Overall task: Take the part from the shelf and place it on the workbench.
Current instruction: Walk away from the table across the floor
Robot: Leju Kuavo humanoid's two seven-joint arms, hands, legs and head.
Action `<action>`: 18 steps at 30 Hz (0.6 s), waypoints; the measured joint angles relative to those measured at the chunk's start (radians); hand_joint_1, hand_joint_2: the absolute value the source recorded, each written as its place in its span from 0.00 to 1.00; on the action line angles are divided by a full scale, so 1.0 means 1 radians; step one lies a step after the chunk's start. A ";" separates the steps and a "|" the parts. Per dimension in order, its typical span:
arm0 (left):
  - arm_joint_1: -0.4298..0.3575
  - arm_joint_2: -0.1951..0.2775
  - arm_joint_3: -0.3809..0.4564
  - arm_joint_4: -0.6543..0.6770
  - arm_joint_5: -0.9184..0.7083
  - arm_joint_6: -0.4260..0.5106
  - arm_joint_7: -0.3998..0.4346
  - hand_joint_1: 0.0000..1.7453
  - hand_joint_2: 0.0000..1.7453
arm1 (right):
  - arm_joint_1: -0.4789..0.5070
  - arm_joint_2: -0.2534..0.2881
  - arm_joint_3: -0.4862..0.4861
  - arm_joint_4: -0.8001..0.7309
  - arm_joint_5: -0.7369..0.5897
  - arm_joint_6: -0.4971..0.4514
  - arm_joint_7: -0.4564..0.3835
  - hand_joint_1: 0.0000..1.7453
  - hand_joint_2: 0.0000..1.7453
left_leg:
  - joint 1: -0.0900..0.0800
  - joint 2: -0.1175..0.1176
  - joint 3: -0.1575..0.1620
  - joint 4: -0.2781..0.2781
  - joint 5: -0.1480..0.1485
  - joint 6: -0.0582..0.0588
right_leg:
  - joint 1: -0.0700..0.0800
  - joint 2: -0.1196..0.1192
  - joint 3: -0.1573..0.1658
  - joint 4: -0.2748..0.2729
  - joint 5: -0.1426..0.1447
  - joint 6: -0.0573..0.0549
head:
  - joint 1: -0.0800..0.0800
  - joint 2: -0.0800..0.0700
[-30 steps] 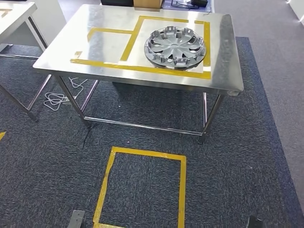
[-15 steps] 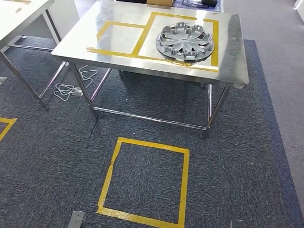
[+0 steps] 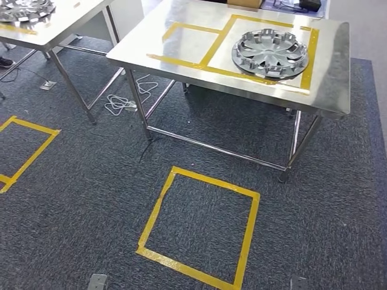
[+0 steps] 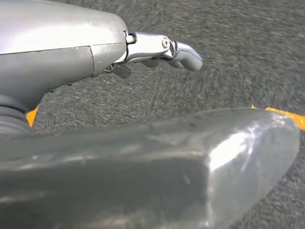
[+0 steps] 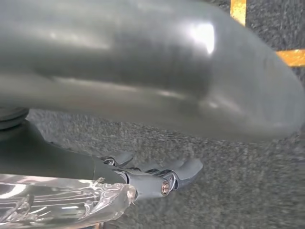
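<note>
From the head camera I see dark grey carpet (image 3: 82, 199) covering the floor, largest of everything in shot. On it stands the stainless steel workbench (image 3: 328, 72), its top marked with yellow tape outlines (image 3: 201, 60) forming a smaller box on the left and a bigger one on the right. A second steel table (image 3: 68, 27) sits off to the left, well apart from the first. On the carpet in front of the workbench lies a yellow tape square (image 3: 248, 232); part of another tape square (image 3: 29, 154) shows at the left edge. The part, a silver wheel cover (image 3: 270, 53), lies flat on the workbench inside the bigger right-hand tape box, near the far right end of the top. Another wheel cover (image 3: 25, 9) rests on the left table, cut off by the frame. A loose white cable (image 3: 120, 104) is coiled on the floor between the two tables.

On my wrist feeds, the left hand (image 4: 158, 47) hangs over carpet with its fingers extended straight and lying close together, nothing in them. The right hand (image 5: 158, 176) looks the same: fingers stretched out side by side, empty, carpet and a bit of yellow tape behind it
</note>
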 joint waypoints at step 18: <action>0.007 -0.006 0.021 0.000 0.020 0.007 -0.018 0.00 0.00 | 0.000 -0.001 0.032 0.006 0.070 0.007 0.003 0.00 0.00 | 0.002 -0.155 0.017 -0.097 0.040 0.029 | -0.012 0.154 -0.011 0.012 0.001 0.035 | 0.018 0.000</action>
